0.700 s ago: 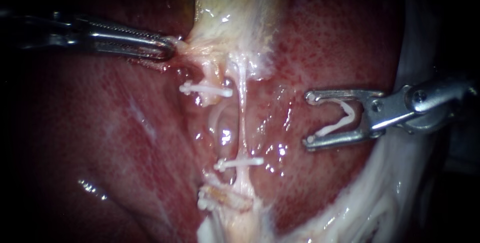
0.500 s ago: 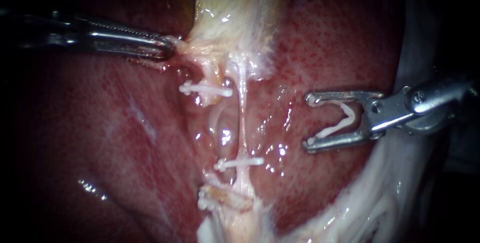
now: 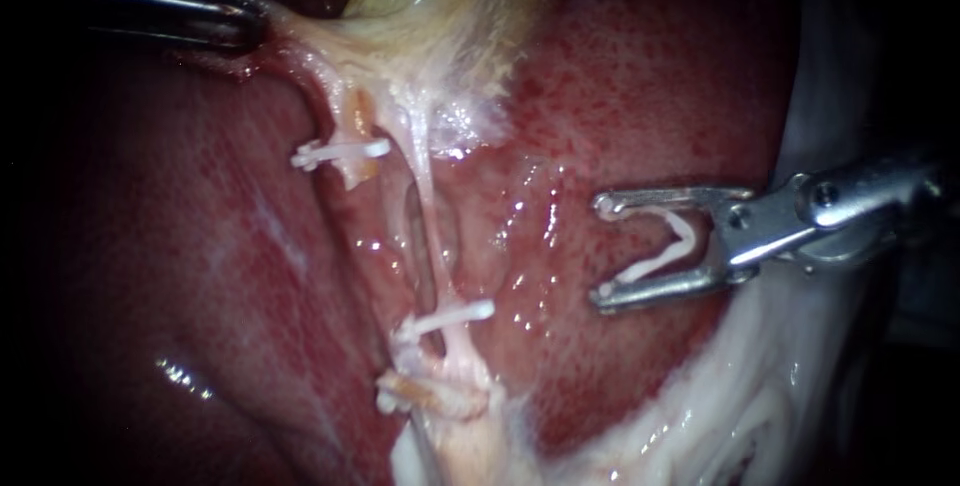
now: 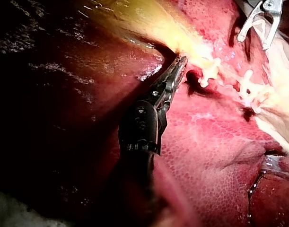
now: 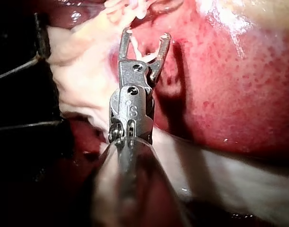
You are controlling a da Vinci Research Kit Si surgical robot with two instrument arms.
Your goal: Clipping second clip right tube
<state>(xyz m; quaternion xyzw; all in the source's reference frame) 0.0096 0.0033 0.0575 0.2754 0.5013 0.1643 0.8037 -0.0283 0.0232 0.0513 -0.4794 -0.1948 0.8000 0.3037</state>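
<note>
The left instrument's pincer (image 3: 250, 24) is gripping the gallbladder (image 3: 430, 6) while the right instrument's pincer (image 3: 602, 251), spread wide holding a white clip (image 3: 688, 236), is standing off the right tube (image 3: 432, 226), needing to straddle it fully.

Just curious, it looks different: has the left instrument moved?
Yes. The left instrument, jaws shut on the gallbladder, moved up-left against the unmoved liver.

Your right instrument (image 5: 146, 34), a slim dark shaft ending in a hinged steel tip, reaches the centre of the frame. Its jaws stand spread, with a white V-shaped plastic clip (image 5: 153, 54) seated between them and touching both. Wet, red, speckled liver (image 5: 220, 94) lies under and beside the jaws. Pale whitish tissue (image 5: 83, 80) lies on the shaft's other side.
</note>
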